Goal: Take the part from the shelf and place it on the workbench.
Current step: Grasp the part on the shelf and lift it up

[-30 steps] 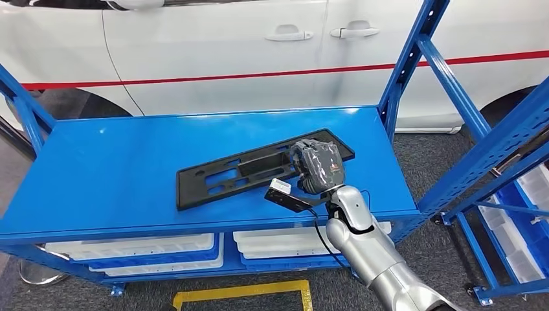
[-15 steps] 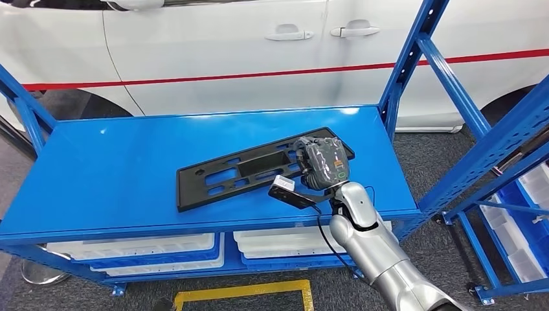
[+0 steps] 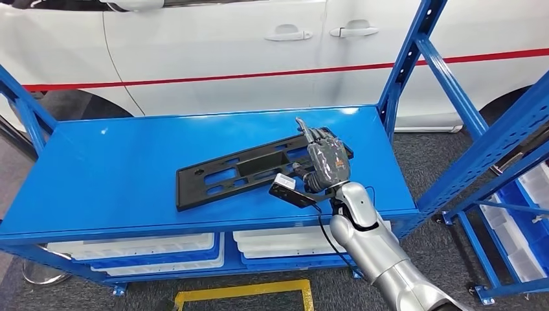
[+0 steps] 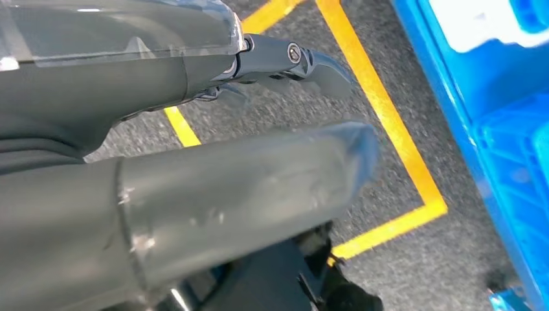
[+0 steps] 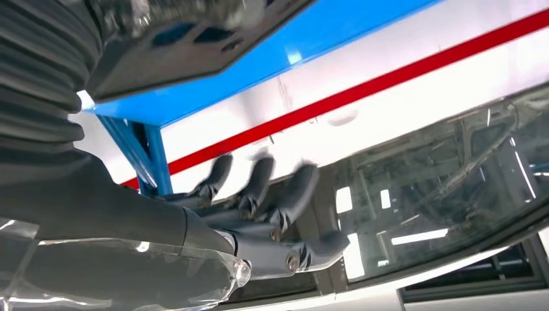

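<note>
In the head view, our right hand (image 3: 325,161) sits over the right end of the black part (image 3: 259,167), which lies flat on the blue surface (image 3: 116,175), running from near left to far right. A second ago the fingers were curled down over that end of the part; now they are lifted and stretched out, pointing toward the white car (image 3: 226,52) at the far side. We read that as a letting go: the hand is spread wide and holds nothing, while the part has stayed where it lay. So the placing looks done, and what remains is to draw the arm back without dragging the part along.

In the left wrist view, our left hand (image 4: 285,61) hangs over grey floor with a yellow line (image 4: 388,142); its fingers are loosely apart and hold nothing.

In the right wrist view, the fingers (image 5: 259,188) of the right hand are fanned apart in open air, with the part (image 5: 194,39) and the surface's edge beside the wrist, not between the fingers.
</note>
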Available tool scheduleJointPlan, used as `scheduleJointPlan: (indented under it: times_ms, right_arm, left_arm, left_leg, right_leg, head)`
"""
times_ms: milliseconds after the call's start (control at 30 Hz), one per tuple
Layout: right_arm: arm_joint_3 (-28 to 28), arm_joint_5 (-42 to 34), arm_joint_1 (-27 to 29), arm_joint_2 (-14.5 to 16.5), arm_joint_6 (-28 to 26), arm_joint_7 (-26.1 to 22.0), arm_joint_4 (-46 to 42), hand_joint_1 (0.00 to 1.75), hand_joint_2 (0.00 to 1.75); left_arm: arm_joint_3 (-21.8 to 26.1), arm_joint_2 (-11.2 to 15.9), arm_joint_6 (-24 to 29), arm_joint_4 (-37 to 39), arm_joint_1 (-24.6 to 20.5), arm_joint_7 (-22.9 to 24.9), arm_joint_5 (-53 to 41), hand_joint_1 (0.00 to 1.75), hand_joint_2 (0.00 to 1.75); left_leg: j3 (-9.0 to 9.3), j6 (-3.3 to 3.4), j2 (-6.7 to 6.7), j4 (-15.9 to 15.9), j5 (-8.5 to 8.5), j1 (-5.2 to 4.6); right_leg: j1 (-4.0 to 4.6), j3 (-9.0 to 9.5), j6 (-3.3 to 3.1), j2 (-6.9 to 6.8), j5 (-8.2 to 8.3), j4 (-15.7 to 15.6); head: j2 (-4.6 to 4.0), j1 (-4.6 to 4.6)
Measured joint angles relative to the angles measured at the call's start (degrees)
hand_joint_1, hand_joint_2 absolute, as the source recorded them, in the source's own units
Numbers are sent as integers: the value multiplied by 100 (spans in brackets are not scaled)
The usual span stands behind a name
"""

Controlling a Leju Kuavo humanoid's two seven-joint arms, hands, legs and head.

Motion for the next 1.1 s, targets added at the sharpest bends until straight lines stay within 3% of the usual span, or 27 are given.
scheduleJointPlan:
  times_ms: [67,100,167,233,267,300,333,400,433,567,633,700,733,767,800,867,933,1033,1100]
  right_arm:
    - [-9,8,0,-14,-4,19,28,0,175]
    - [-15,15,0,-24,-7,31,43,0,175]
    - [-26,51,18,-47,-9,59,89,0,175]
    - [-42,106,60,-67,-11,90,155,0,175]
    - [-51,132,74,-74,-12,108,184,0,175]
    - [-61,154,78,-79,-14,127,209,0,175]
    - [-73,170,71,-84,-18,144,229,0,175]
    - [-96,189,50,-88,-26,165,264,0,175]
    - [-104,192,45,-91,-30,169,281,0,175]
    - [-114,195,41,-97,-33,175,334,0,175]
    - [-115,195,36,-96,-33,176,344,0,175]
    - [-115,195,42,-96,-33,176,367,0,175]
    - [-115,195,47,-96,-33,176,383,0,175]
    - [-115,195,50,-96,-33,176,397,0,175]
    - [-115,196,51,-96,-34,176,407,0,175]
    - [-115,223,45,-95,-39,191,416,0,175]
    - [-118,296,37,-96,-61,247,426,0,175]
    - [-145,394,36,-103,-121,318,466,0,175]
    - [-199,431,30,-134,-165,321,492,0,175]
  left_arm:
    - [-20,5,2,0,7,7,8,0,0]
    - [-33,5,2,0,7,10,12,0,0]
    - [-59,6,7,0,12,16,22,0,0]
    - [-84,7,16,0,21,22,44,0,0]
    - [-96,7,19,0,25,25,56,0,0]
    - [-108,7,22,0,27,26,65,0,0]
    - [-118,6,25,0,28,26,68,0,0]
    - [-132,8,29,0,25,26,71,0,0]
    - [-138,9,33,0,24,26,72,0,0]
    - [-151,10,43,0,20,27,71,0,0]
    - [-156,10,44,0,20,27,71,0,0]
    - [-158,10,45,0,29,28,72,0,0]
    - [-158,10,45,0,36,28,72,0,0]
    - [-158,10,45,0,41,28,72,0,0]
    - [-158,10,45,0,44,28,72,0,0]
    - [-158,12,48,0,38,28,73,0,0]
    - [-160,17,56,0,30,27,76,0,0]
    - [-161,24,72,0,38,29,90,0,0]
    - [-162,26,80,0,40,28,110,0,0]
  left_leg:
    - [29,67,9,-69,49,20]
    - [42,99,15,-101,70,35]
    - [39,130,23,-108,78,35]
    - [28,135,22,-95,74,33]
    - [25,131,19,-83,68,35]
    - [25,120,15,-67,58,39]
    - [24,101,12,-41,40,43]
    - [-2,37,8,26,-5,29]
    - [-15,6,8,50,-22,21]
    - [-46,-111,10,137,-110,39]
    - [-262,-159,13,628,-409,53]
    - [-620,-186,13,1393,-750,60]
    - [-739,-188,13,1634,-807,60]
    - [-754,-178,13,1653,-746,60]
    - [-664,-158,13,1452,-588,58]
    - [-288,-92,13,667,-205,45]
    - [-38,-38,12,134,-43,10]
    - [8,22,14,7,-11,-12]
    - [48,89,23,-79,44,13]
  right_leg:
    - [-8,-43,56,1,-90,114]
    - [-11,-132,80,1,-221,316]
    - [-33,-455,117,-1,-585,1005]
    - [-61,-712,147,-3,-735,1526]
    - [-74,-705,155,-6,-656,1505]
    - [-87,-591,159,-9,-491,1276]
    - [-97,-401,158,-12,-297,899]
    - [-89,-93,131,-7,-86,275]
    - [-79,-30,107,0,-69,134]
    - [-67,-17,-31,14,-68,80]
    - [-73,-5,-89,4,-60,59]
    - [-51,-8,-115,-2,-66,60]
    - [-39,-9,-119,-3,-68,61]
    - [-29,-7,-120,-2,-69,64]
    - [-22,-3,-119,1,-69,66]
    - [-10,10,-114,6,-71,68]
    - [-3,4,-84,8,-68,70]
    - [-15,-5,6,5,-56,63]
    - [-18,-77,62,4,-189,247]
  head:
    - [0,2]
    - [0,3]
    - [0,4]
    - [0,3]
    - [0,3]
    - [0,3]
    - [0,4]
    - [0,3]
    - [0,2]
    - [0,-1]
    - [0,-2]
    - [0,-1]
    - [0,-2]
    - [0,-2]
    - [0,-2]
    - [0,-1]
    - [0,0]
    - [0,-1]
    - [0,1]
